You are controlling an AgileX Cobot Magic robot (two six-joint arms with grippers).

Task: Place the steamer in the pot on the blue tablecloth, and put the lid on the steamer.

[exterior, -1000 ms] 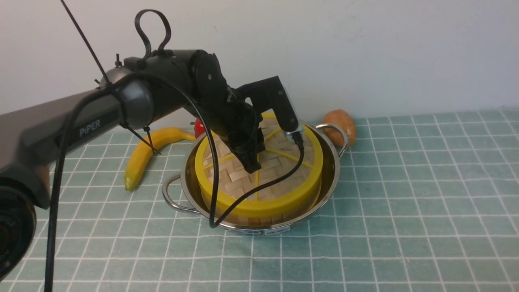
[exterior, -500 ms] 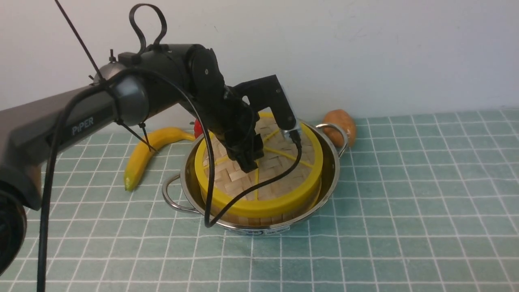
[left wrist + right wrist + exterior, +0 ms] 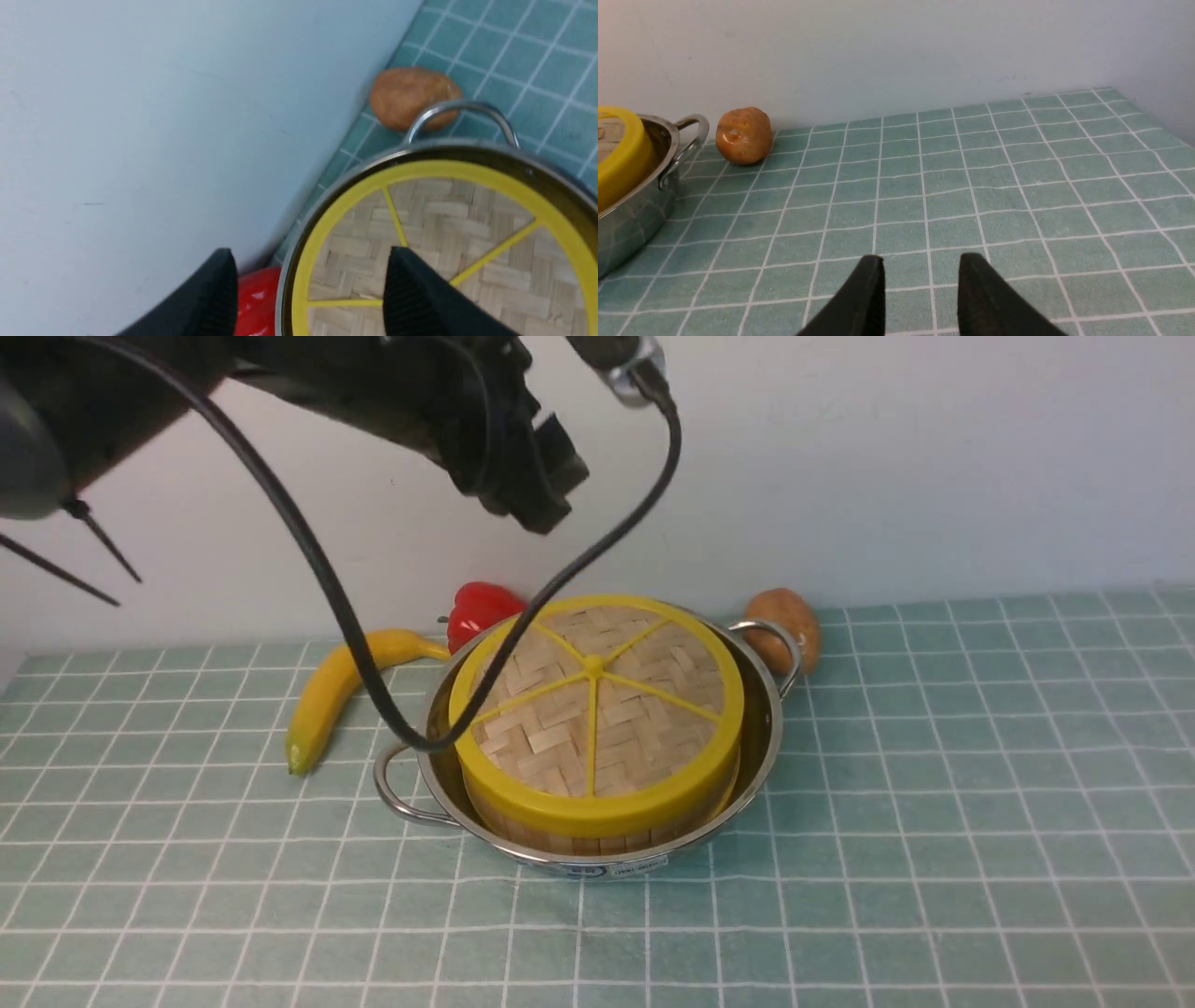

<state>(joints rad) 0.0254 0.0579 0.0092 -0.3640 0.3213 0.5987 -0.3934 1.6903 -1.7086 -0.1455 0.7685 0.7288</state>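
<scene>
The lid (image 3: pixel 597 709), a woven disc with a yellow rim and spokes, lies flat on the steamer (image 3: pixel 579 835). Only the steamer's bamboo wall shows under it. The steamer sits inside the steel pot (image 3: pixel 761 728) on the blue tablecloth (image 3: pixel 934 803). My left gripper (image 3: pixel 537 504) hangs high above the pot's far left side, open and empty. In the left wrist view my left gripper (image 3: pixel 310 261) looks down on the lid (image 3: pixel 444 242) and the pot's rim (image 3: pixel 467 147). My right gripper (image 3: pixel 921 259) is open and empty, low over bare cloth to the right of the pot (image 3: pixel 630 219).
A banana (image 3: pixel 336 691) lies left of the pot. A red pepper (image 3: pixel 478 607) sits behind it and a potato (image 3: pixel 789 621) by its far right handle. The left arm's black cable (image 3: pixel 420 742) loops down to the pot's left rim. The wall stands close behind.
My left gripper has lifted off the lid's centre and risen high, up and slightly left. The lid stays on the steamer in the pot.
</scene>
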